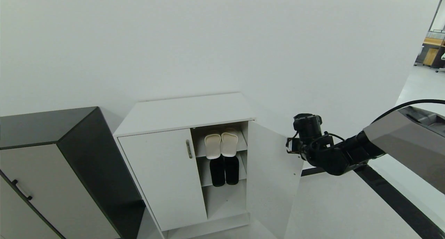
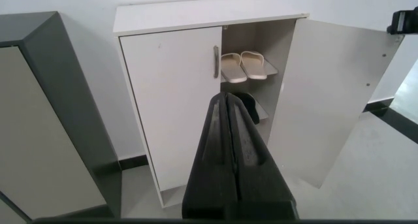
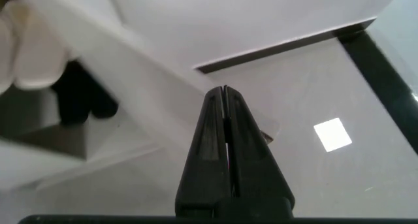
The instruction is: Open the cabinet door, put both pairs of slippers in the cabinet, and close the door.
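Left gripper [image 2: 226,98]: the fingers are pressed together with nothing held. It is kept back in front of the cabinet [image 1: 184,110], well apart from it.
Right gripper [image 3: 224,92]: the fingers are closed flat and nothing is gripped. It is placed just beside the top free corner of the open door [image 1: 273,176], on its outer side. Contact cannot be told.
Open door: it is swung wide on its right-hand hinges. It is judged a stiff, light, smooth panel with little to pinch. It is best pushed on the outer face near the free edge, far from the hinges, and a hard shove may slam it.
Black slippers [image 1: 224,169]: laid side by side on the middle shelf. They are judged soft and light.
White slippers [image 1: 220,145]: laid on the upper shelf, directly above the black pair.
Stage: both pairs are judged stowed, and only the closing is left.
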Robot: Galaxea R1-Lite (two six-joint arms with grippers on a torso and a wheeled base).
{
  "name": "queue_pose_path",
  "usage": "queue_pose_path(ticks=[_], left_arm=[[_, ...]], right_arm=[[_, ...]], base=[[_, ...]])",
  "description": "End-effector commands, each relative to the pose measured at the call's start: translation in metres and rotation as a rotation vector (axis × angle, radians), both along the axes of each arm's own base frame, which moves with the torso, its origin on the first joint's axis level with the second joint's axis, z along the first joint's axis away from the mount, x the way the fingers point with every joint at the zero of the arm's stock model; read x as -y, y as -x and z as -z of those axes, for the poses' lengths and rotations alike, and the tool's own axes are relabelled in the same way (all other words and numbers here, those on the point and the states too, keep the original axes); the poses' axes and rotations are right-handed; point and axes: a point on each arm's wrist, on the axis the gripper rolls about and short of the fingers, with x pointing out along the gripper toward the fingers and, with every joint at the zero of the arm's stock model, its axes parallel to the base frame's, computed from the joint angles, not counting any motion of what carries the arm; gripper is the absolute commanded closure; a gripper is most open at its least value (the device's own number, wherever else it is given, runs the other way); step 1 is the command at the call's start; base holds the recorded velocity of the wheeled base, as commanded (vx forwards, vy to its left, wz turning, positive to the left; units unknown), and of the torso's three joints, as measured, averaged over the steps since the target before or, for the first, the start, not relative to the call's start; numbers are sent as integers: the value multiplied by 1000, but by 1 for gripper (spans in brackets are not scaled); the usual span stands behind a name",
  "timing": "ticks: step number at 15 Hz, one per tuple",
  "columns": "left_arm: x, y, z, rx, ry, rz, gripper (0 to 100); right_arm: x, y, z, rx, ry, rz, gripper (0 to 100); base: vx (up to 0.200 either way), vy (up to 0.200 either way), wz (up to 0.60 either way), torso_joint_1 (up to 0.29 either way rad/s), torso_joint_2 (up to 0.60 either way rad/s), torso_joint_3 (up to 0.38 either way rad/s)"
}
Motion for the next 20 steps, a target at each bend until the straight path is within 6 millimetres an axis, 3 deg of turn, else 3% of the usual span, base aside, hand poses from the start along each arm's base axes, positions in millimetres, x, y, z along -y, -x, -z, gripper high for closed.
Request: queue_pose_path(ticks=[1, 5, 7, 16, 20], left_arm=[[0, 0, 0, 0, 0, 0, 100], [0, 0, 0, 0, 0, 0, 100], [0, 0, 0, 0, 0, 0, 100], [0, 0, 0, 0, 0, 0, 100], [0, 0, 0, 0, 0, 0, 100]], right_arm=[[-20, 39, -26, 22, -30, -76, 100], [-31, 77, -45, 83, -30, -129, 100], [-29, 88, -40, 95, 21, -168, 100], [-31, 90, -8, 95, 97, -200, 100], [-31, 90, -4, 105, 96, -203, 100]], base=[[0, 0, 0, 0, 0, 0], [0, 0, 0, 0, 0, 0], [0, 0, 0, 0, 0, 0], [0, 0, 0, 0, 0, 0], [0, 0, 600, 2, 5, 5]])
